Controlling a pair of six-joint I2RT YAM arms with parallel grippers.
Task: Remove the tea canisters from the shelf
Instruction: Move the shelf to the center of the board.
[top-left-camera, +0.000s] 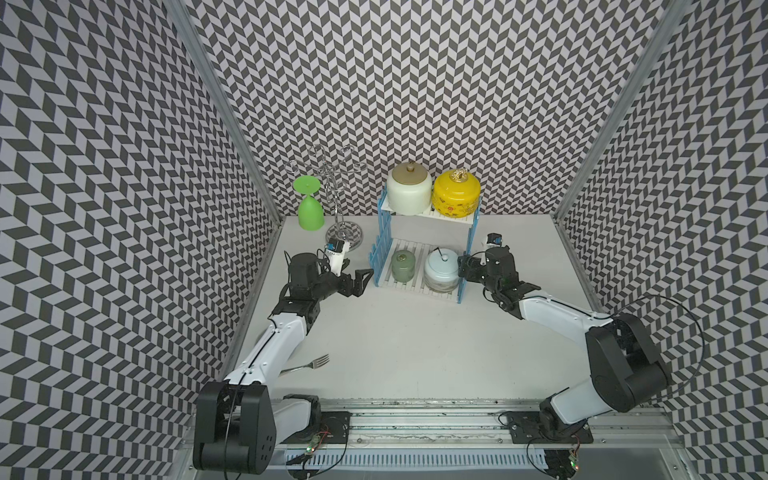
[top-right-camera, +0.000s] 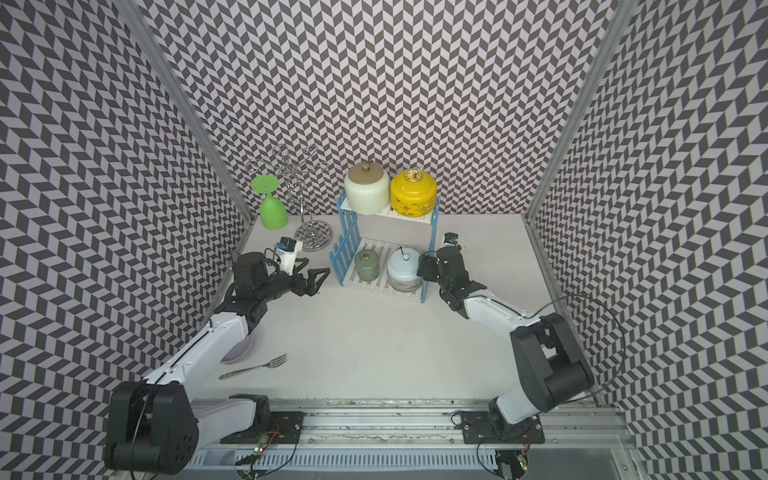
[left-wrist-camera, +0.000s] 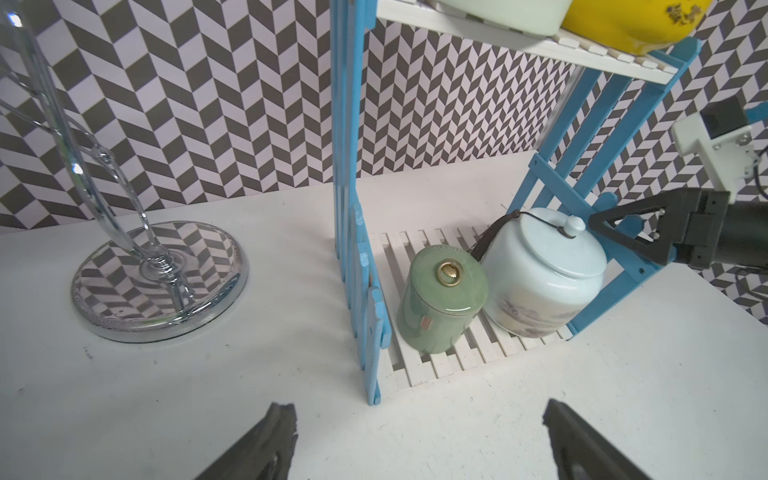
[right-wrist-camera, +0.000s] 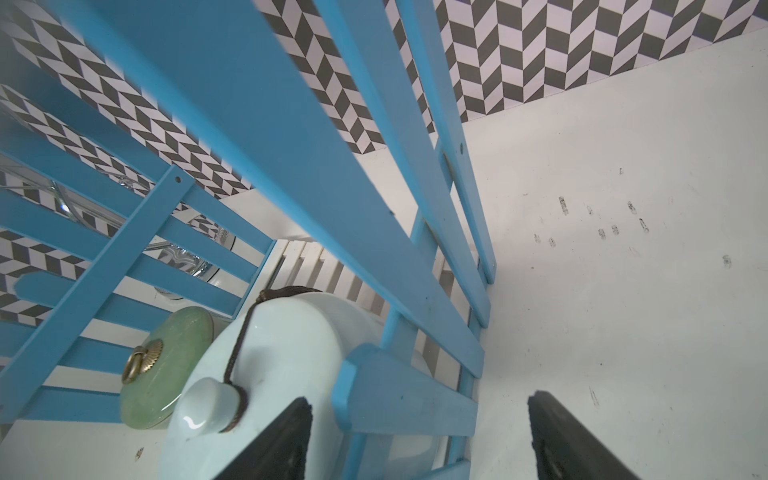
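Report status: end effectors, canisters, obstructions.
Left end effector open, empty, beside the shelf. Right end effector open, astride shelf's side slat, at pale blue canister. All four canisters on shelf. Slat blocks that grasp.

Bright, even light; soft shadows.

The blue-sided, white-slatted shelf (top-left-camera: 384, 232) stands on the worktop (top-left-camera: 415, 340), the cream canister (top-left-camera: 409, 193) and yellow canister (top-left-camera: 456, 197) side by side on its upper tier, the small sage green canister (top-left-camera: 403, 266) and tasselled pale blue canister (top-left-camera: 441, 272) below, all lidded and upright.
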